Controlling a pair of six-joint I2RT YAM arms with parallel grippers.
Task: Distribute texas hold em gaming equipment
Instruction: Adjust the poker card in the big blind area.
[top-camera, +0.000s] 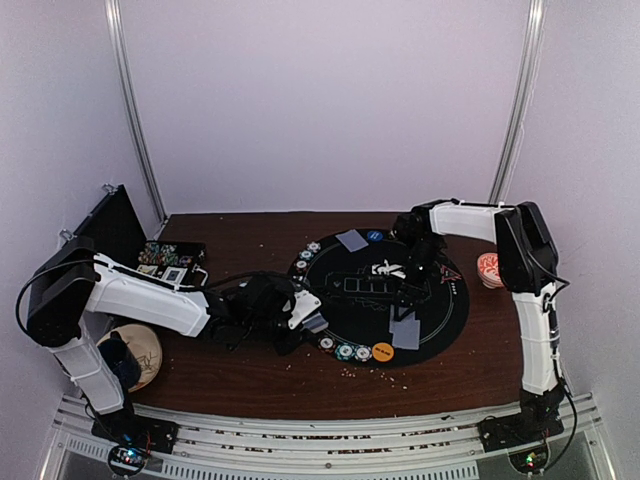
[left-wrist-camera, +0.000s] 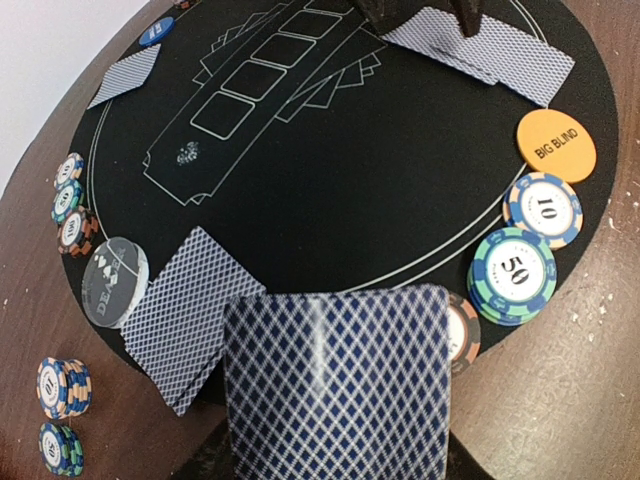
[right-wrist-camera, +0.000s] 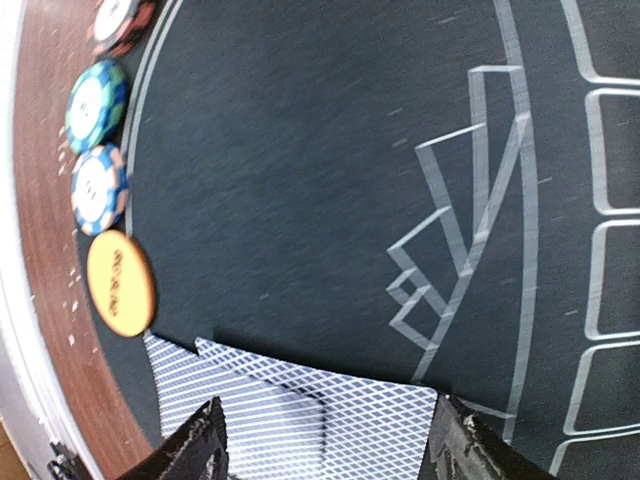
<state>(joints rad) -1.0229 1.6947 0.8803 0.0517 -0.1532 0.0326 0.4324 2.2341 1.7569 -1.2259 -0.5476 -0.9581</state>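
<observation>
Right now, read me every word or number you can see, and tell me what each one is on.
"BIG BLIND": orange disc
"10": blue-and-white chip
"50": teal chip
"DEA", remaining letters unclear: clear puck
Too small or blurred to read: left-edge chips, blue disc

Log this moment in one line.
Left gripper: holding card deck | right gripper: open over two dealt cards | mat: chips on rim
</observation>
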